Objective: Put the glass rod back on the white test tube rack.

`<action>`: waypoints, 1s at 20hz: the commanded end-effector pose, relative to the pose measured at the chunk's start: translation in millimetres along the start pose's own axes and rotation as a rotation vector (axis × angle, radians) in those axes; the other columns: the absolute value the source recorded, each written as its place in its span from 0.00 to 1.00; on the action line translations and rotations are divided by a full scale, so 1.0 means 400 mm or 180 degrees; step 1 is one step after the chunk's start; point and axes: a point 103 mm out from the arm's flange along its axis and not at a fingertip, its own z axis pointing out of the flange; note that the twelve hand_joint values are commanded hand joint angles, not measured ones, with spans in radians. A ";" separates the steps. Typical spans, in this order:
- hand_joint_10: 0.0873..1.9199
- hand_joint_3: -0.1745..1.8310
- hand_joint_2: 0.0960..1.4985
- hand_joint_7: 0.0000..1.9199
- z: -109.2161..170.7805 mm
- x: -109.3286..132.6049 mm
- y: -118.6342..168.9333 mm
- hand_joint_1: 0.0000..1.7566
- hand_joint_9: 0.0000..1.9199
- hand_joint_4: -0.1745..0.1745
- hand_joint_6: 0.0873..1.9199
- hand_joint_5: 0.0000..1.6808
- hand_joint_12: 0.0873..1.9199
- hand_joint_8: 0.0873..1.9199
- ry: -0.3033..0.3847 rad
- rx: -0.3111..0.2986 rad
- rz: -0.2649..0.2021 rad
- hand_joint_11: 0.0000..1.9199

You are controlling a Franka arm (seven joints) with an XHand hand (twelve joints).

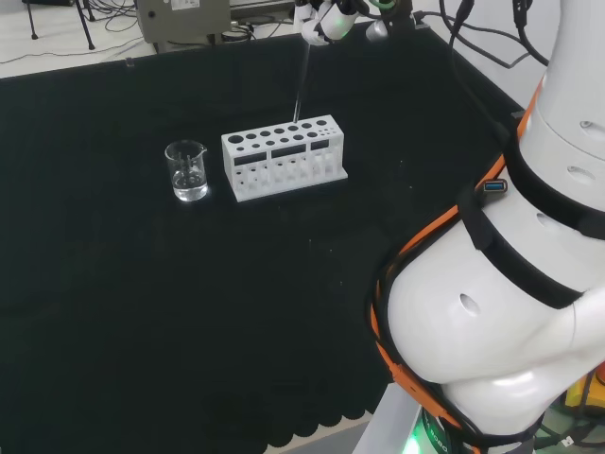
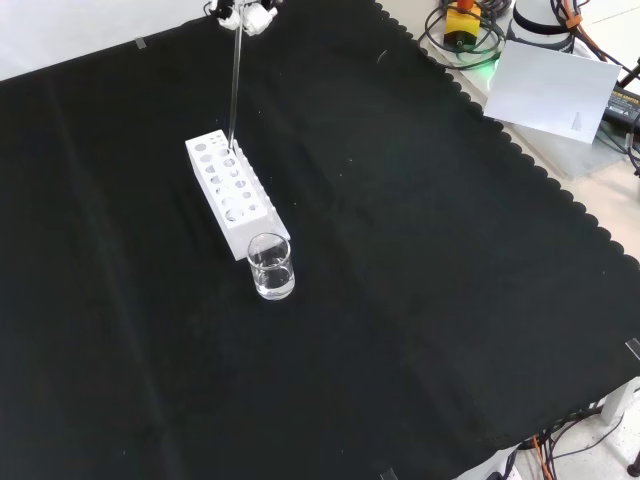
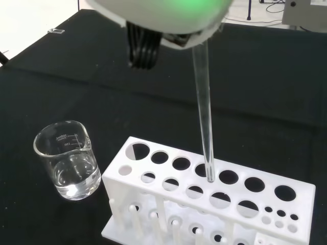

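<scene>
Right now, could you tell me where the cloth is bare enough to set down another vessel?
In the front view the black cloth is bare right of and below the white rack and beaker, out to its scalloped edge. It is crowded only there: the beaker stands at the rack's near end, and the hand holds the glass rod above the rack.

Robotics lab setup. A table under black scalloped-edge cloth (image 2: 420, 300) carried lab ware: a white plastic test tube rack with round holes (image 1: 284, 157) and a small clear glass beaker with some clear liquid (image 1: 187, 171). Loose cables (image 2: 470, 35) and grey equipment (image 1: 184, 19) sat past the table's edge.
</scene>
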 end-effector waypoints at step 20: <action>0.59 0.54 0.38 0.74 0.024 0.020 0.017 0.67 0.98 0.00 0.55 0.65 0.56 0.71 -0.0025 0.0073 -0.0052 0.99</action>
